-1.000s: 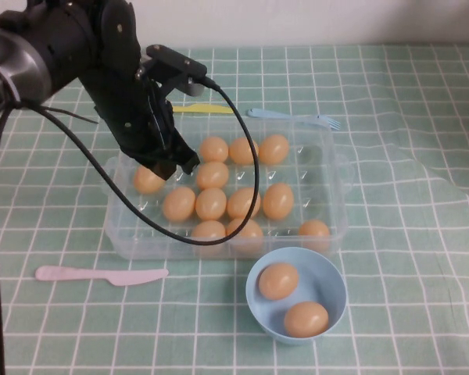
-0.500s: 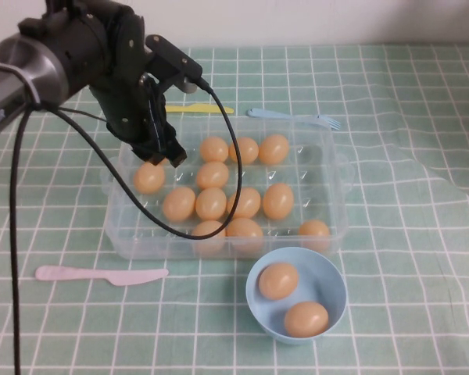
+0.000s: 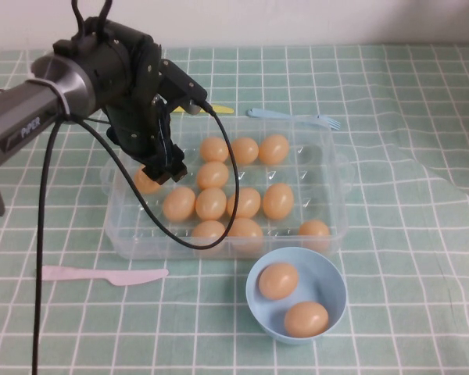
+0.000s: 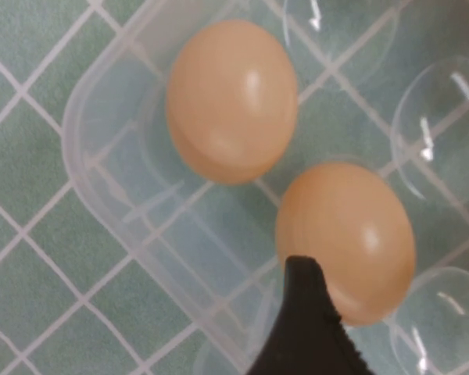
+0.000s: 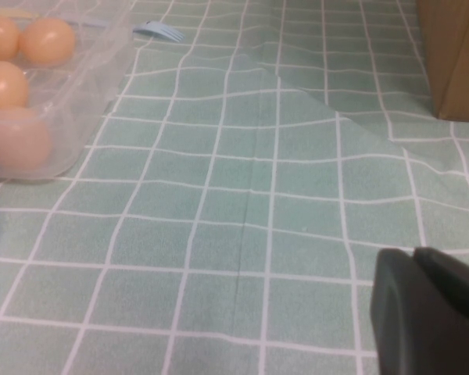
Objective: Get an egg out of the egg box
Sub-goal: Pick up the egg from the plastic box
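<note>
The clear plastic egg box (image 3: 328,168) lies mid-table with several orange-tan eggs in its cups. My left gripper (image 3: 161,167) hangs over the box's left end, still well above the leftmost egg (image 3: 144,183). In the left wrist view two eggs show in the box corner. One black fingertip (image 4: 303,308) shows in front of the nearer egg (image 4: 348,242), and the other egg (image 4: 231,101) lies farther off. The jaws look open with nothing held. My right gripper (image 5: 422,308) is shut and empty, well above the cloth to the right of the box.
A light-blue bowl (image 3: 328,273) with two eggs stands in front of the box. A pink knife (image 3: 102,274) lies front left. A blue fork (image 3: 293,117) and a yellow utensil (image 3: 211,109) lie behind the box. A cardboard box (image 5: 453,55) is at far right.
My left arm has come down, and the gripper has opened over the leftmost egg. The eggs have not moved.
</note>
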